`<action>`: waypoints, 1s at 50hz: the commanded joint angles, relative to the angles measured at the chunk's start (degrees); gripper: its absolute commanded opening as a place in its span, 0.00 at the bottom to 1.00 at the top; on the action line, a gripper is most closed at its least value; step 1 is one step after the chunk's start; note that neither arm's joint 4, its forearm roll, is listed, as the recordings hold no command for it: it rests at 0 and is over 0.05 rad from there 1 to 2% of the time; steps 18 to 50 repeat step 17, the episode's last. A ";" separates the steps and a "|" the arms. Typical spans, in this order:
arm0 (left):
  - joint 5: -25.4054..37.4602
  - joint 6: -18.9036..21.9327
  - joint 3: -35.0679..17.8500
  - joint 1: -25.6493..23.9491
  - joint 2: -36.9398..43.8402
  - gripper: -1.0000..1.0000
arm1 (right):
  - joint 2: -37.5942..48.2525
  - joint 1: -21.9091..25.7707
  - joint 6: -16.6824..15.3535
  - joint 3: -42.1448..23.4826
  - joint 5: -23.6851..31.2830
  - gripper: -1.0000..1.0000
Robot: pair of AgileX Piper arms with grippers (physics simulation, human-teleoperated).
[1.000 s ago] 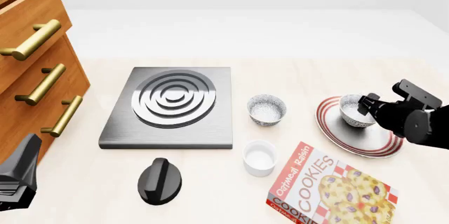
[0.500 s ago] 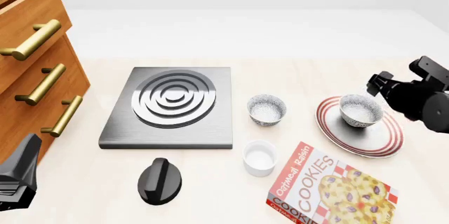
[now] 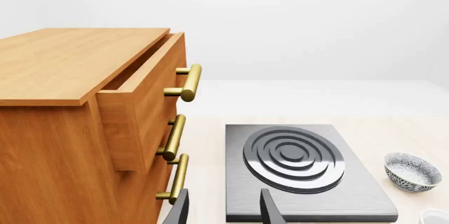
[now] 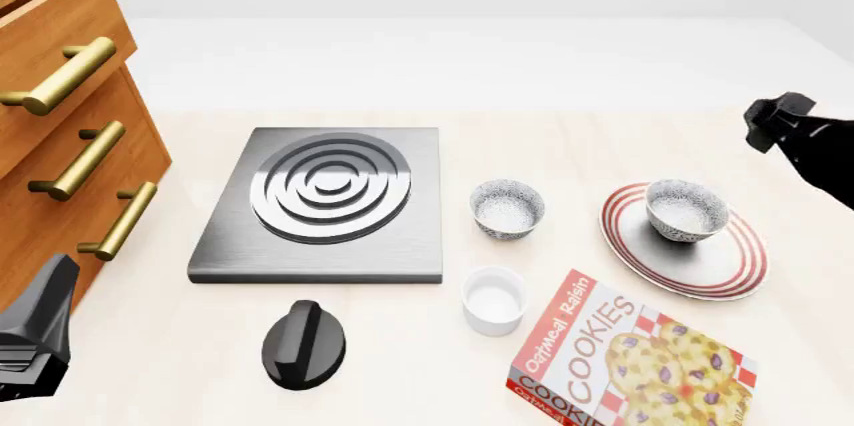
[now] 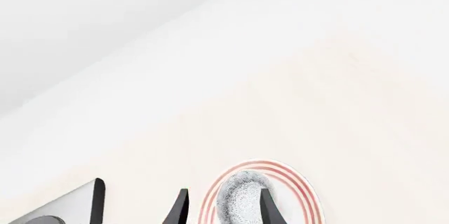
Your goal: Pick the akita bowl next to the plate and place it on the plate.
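Right gripper (image 5: 221,208) hangs clear above the table with its fingers parted and nothing between them, seen at the 3 o'clock edge of the front view, well apart from the dishes below. One speckled bowl (image 4: 686,211) sits upright on the red-ringed plate (image 4: 627,246), a little toward the plate's 12 o'clock side but inside the rings. By the look of it, the placing is done.

Left gripper (image 3: 223,211) rests at the 8 o'clock corner, its two fingers apart and empty, beside the wooden drawer unit (image 4: 60,126).

A second speckled bowl (image 4: 507,208) stands on the bare table at the plate's 9 o'clock, near it but not touching. That look-alike is the likeliest source of trouble: an operator who takes it for unfinished work could reach again and crowd the plate.

Another risk lies in the right arm's path home. A low sweep toward 6 o'clock could clip the bowl's rim and slide it off the plate, or nudge the cookie box (image 4: 627,361), which lies just beside the plate's near edge. The white ramekin (image 4: 493,299) and black knob (image 4: 304,344) stand farther off, out of harm's way.
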 commanded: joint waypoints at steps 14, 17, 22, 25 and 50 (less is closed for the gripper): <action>0.00 0.00 0.00 0.00 0.00 1.00 | -25.89 0.89 -3.73 8.87 3.21 1.00; 0.00 0.00 0.00 0.00 0.00 1.00 | -28.81 0.66 -4.22 10.07 3.35 1.00; 0.00 0.00 0.00 0.00 0.00 1.00 | -28.81 0.66 -4.22 10.07 3.35 1.00; 0.00 0.00 0.00 0.00 0.00 1.00 | -28.81 0.66 -4.22 10.07 3.35 1.00; 0.00 0.00 0.00 0.00 0.00 1.00 | -28.81 0.66 -4.22 10.07 3.35 1.00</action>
